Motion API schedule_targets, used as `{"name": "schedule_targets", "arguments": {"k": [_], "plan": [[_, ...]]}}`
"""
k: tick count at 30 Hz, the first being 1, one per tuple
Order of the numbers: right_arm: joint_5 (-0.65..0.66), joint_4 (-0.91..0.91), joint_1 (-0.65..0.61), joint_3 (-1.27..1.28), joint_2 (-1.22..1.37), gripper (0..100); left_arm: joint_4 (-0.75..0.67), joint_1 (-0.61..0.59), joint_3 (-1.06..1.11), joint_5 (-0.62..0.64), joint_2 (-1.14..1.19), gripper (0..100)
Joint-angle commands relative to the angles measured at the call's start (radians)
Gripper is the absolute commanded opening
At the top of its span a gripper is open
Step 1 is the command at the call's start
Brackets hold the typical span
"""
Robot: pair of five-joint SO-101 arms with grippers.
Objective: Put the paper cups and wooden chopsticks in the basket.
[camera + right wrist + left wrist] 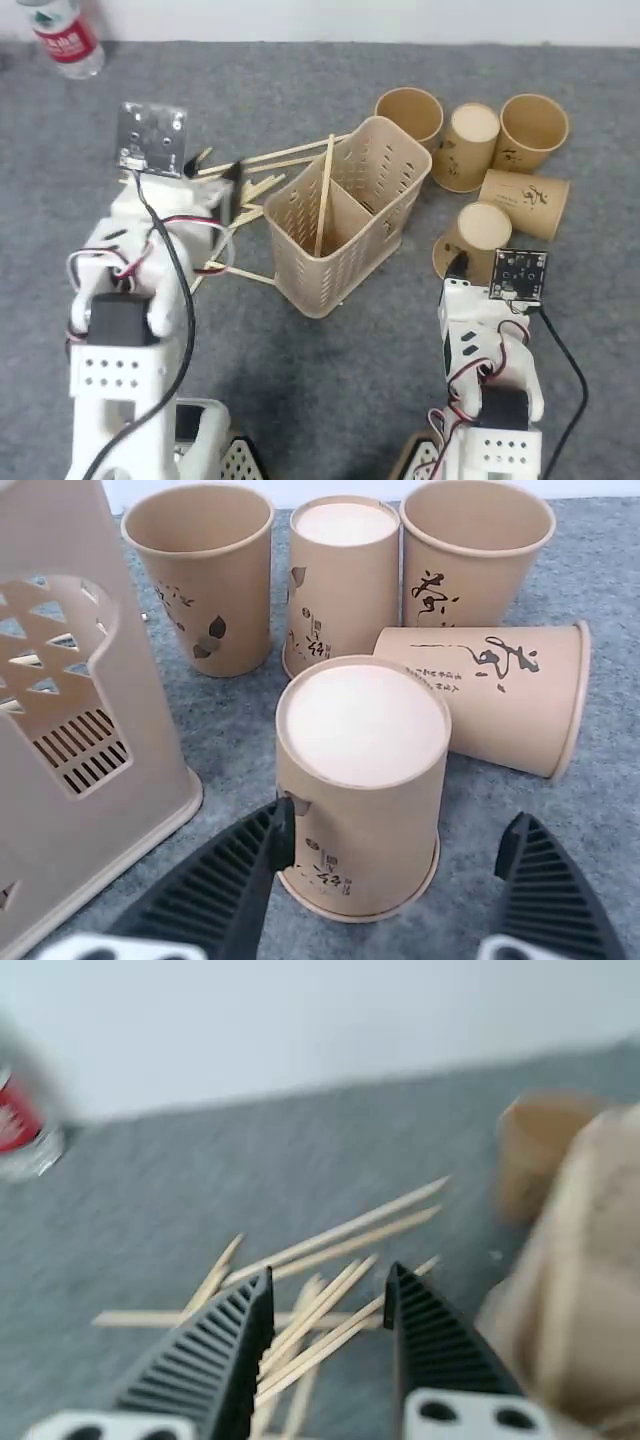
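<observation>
The tan paper cups (358,810) carry dark brown brush strokes and small leaf shapes on their walls, and the upturned ones show off-white bottoms. The beige plastic basket (345,255) is patterned with rows of slots and a lattice of cut-outs. The thin wooden chopsticks (340,1228) are a pale straw colour against the mottled grey fabric-covered counter (300,80). The ribbed plastic fingers (230,870) are black, the robot arms (130,290) white, and the clear plastic bottle (68,40) wears a red label.
</observation>
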Motion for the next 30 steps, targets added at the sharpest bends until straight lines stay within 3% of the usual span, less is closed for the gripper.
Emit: {"name": "schedule_targets", "arguments": {"k": [1,10,16,22,26,30], "plan": [[-0.011,-0.022,0.01,-0.008,-0.015,32.1,-0.041,-0.127,0.183,-0.328,0.003,17],[-0.011,-0.021,0.01,-0.006,-0.015,32.1,-0.373,-0.143,0.481,-0.537,0.02,17],[-0.011,-0.021,0.01,-0.005,-0.015,32.1,-0.522,-0.213,0.438,-0.583,0.298,17],[-0.011,-0.021,0.01,-0.005,-0.015,32.1,-0.494,-0.25,0.219,-0.6,0.646,17],[-0.011,-0.021,0.008,-0.005,-0.015,32.1,-0.348,-0.216,0.044,-0.726,0.827,17],[-0.011,-0.021,0.008,-0.005,-0.015,32.1,-0.269,-0.212,-0.114,-0.726,0.956,17]]}}
